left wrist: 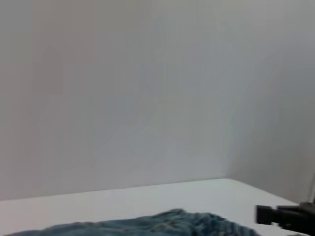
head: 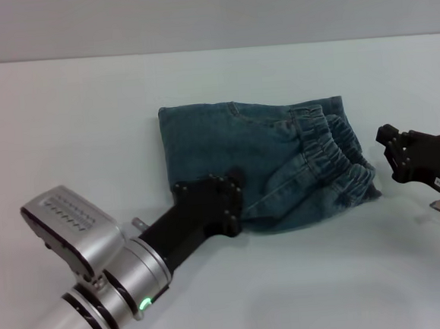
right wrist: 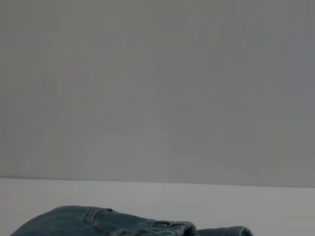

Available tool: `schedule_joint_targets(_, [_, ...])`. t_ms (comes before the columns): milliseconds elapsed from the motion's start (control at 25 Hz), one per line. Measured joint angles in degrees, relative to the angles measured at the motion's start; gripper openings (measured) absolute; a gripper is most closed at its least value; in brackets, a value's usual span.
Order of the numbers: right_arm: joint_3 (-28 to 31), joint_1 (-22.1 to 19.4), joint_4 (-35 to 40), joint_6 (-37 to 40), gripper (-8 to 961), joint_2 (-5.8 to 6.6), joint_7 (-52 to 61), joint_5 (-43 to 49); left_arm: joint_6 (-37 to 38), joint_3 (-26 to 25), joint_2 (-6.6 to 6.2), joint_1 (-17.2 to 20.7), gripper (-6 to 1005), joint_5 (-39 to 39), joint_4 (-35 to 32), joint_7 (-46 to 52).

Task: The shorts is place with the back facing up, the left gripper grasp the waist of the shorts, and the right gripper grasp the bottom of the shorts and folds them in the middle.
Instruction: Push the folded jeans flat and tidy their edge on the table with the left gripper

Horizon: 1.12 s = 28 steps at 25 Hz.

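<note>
The shorts [head: 269, 157] lie already folded in the middle of the white worktop [head: 64, 123], a compact blue-green denim bundle with the waist of the shorts [head: 334, 155], its gathered elastic band, lying uppermost and towards the worktop's right edge; the fold line runs along the bundle's left side. The bottom of the shorts cannot be made out and, by judgement, sits under or beside the waistband. The left gripper [head: 230, 198] is low at the near edge of the bundle, its black claw over or touching the denim there, with the white and silver arm running back to the near-left corner of the worktop; its jaws are shut. The right gripper [head: 390, 147] hangs just beside the waistband on the right, apart from the fabric and holding nothing; its jaws are shut too. In the left wrist view the denim [left wrist: 172, 223] shows as a low mound with the right gripper's dark tip [left wrist: 275, 216] beyond it, and the right wrist view shows only the cloth's upper surface [right wrist: 113, 221]. The fold itself looks done, and the left gripper, with no cloth in its jaws, is moving; whether it is clear of the denim or still touching it cannot be told from these views. The next move calls for the left claw to move away without dragging the top layer out of line.
</note>
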State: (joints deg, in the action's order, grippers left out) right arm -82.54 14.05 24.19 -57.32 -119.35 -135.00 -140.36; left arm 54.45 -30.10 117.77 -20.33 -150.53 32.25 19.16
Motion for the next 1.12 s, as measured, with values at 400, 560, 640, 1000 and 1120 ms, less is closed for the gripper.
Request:
schedule_joint_targets(400, [-0.17, 0.46, -0.25, 0.0, 5, 0.0, 0.0, 0.0, -4.61, 2.71, 0.4, -1.86, 0, -2.15, 0.54, 6.05])
schedule_joint_targets(560, [-0.16, 0.45, -0.28, -0.05, 5, -0.05, 0.0, 0.0, -6.61, 2.88, 0.48, -2.1, -1, -2.15, 0.55, 6.34])
schedule_joint_targets(640, [-0.16, 0.45, -0.34, -0.21, 5, -0.06, 0.0, 0.01, -7.5, 2.83, 0.52, -2.27, -1, -2.15, 0.54, 6.47])
schedule_joint_targets(1000, [-0.16, 0.33, -0.47, -0.58, 5, -0.09, 0.0, 0.0, -9.79, 1.85, 0.54, -4.28, 0, -1.66, -1.01, 7.37])
schedule_joint_targets(1120, [-0.16, 0.28, -0.46, -0.67, 6, -0.09, 0.0, 0.01, -10.09, 0.49, 0.52, -4.7, 0, -1.61, -2.3, 8.02])
